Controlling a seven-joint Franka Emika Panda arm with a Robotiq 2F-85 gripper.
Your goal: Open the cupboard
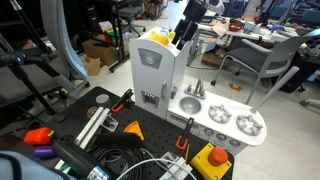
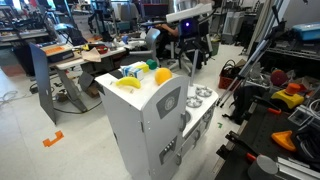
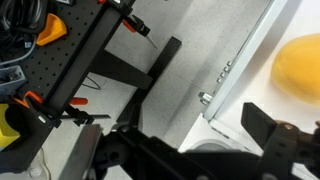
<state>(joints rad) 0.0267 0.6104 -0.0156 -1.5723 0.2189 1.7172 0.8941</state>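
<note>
The tall white toy-kitchen cupboard [image 1: 153, 70] is seen left of the low white sink counter [image 1: 228, 122], its pale grey door [image 2: 168, 108] apparently shut. The black gripper [image 1: 181, 38] is held spread and empty just above the cupboard's top, so the whole opening is judged left to be done.

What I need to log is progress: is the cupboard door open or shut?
Shut. In both exterior views the cupboard door sits flush against the cabinet front, and no inner shelves show.
</note>
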